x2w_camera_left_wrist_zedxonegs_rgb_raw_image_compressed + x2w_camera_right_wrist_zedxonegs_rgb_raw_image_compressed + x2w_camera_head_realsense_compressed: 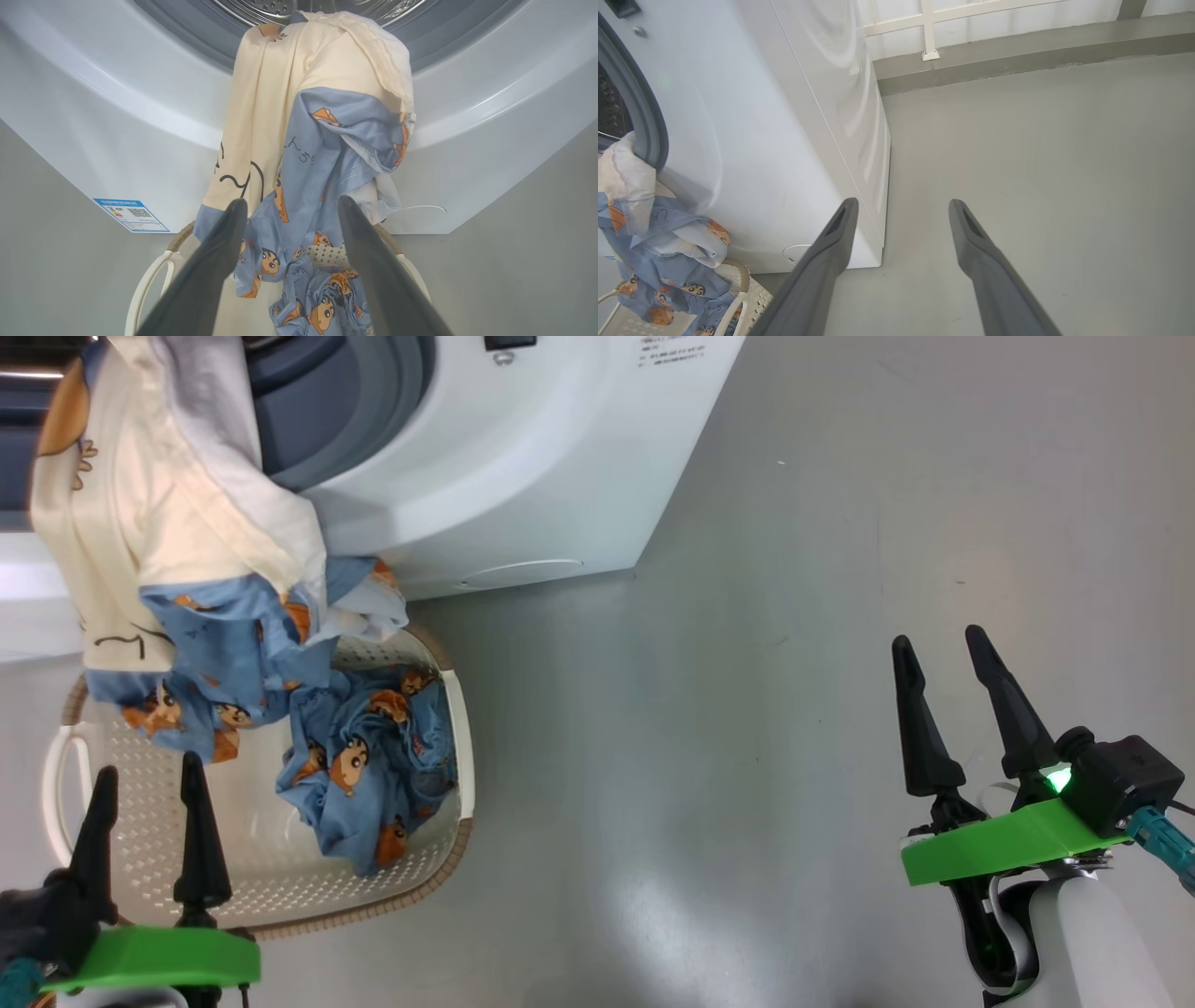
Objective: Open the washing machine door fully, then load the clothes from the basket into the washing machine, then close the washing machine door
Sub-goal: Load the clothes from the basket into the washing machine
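Two garments make up the clothes [177, 523] in the head view. One, cream and light blue, hangs out of the mouth of the washing machine [523, 457] and down its white front, its hem reaching the basket [252, 868]. The other lies bunched in the basket's right half. The basket stands on the floor [747, 728], close against the machine. The left tool [149, 765] hovers over the basket's near side, fingers spread wide and empty. The right tool [938, 637] hangs well apart over bare floor, just as wide, holding nothing.

In the left wrist view, the hanging garment drapes over the gasket [187, 32], and only its top reaches the steel drum [261, 7].

In the right wrist view, the spread fingers point at floor beside the machine's flank, with the clothes at the far left.

The fabric looks light, soft and limp, so I expect it to slump and trail. I would pinch a thick fold low in the blue bunch and lift it over the lip, since a thin edge might slip free.
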Motion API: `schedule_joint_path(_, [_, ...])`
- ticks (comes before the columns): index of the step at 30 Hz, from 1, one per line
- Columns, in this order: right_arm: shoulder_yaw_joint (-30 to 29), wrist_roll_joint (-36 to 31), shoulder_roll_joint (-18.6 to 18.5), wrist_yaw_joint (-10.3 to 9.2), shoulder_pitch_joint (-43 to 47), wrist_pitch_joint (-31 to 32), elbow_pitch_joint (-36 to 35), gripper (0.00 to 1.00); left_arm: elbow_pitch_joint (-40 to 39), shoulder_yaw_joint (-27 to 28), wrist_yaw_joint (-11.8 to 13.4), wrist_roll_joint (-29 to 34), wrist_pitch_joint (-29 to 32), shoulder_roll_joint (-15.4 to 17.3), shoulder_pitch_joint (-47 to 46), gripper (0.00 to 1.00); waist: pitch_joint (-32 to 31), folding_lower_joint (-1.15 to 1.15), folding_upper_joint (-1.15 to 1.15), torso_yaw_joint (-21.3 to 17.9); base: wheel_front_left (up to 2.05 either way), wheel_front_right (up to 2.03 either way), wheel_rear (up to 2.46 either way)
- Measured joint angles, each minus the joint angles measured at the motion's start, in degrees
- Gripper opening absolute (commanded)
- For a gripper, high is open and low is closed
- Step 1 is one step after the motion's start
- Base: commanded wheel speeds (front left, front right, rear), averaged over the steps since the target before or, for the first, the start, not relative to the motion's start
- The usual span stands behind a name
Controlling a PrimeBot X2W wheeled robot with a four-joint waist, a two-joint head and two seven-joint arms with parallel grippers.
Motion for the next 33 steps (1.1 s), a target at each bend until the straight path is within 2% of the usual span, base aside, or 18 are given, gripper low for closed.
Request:
schedule_joint_path(13, [0.2,0.1,0.0,0.00,-0.3,0.0,-0.2,1.00,9.3,0.9,-2.3,0.8,0.0,1.3,-8.9,1.00,2.9,0.00,0.00,-1.0,0.00,0.00,0.00])
schedule_joint_path(17, [-0.2,0.0,0.0,0.00,-0.3,0.0,-0.7,1.00,15.2,0.4,-2.7,0.7,0.0,1.7,-12.8,1.00,4.7,0.00,0.00,-1.3,0.00,0.00,0.00])
schedule_joint_path(25, [-1.9,-2.3,0.0,0.00,-0.5,0.0,-2.5,1.00,24.3,-0.6,-3.0,0.7,0.0,1.9,-18.2,1.00,8.3,0.00,0.00,-1.6,0.00,0.00,0.00])
schedule_joint_path(33, [-3.1,-3.1,0.0,0.00,-0.5,0.0,-4.6,1.00,28.5,-0.9,-3.2,0.7,0.0,1.8,-22.3,1.00,11.7,0.00,0.00,-1.0,0.00,0.00,0.00])
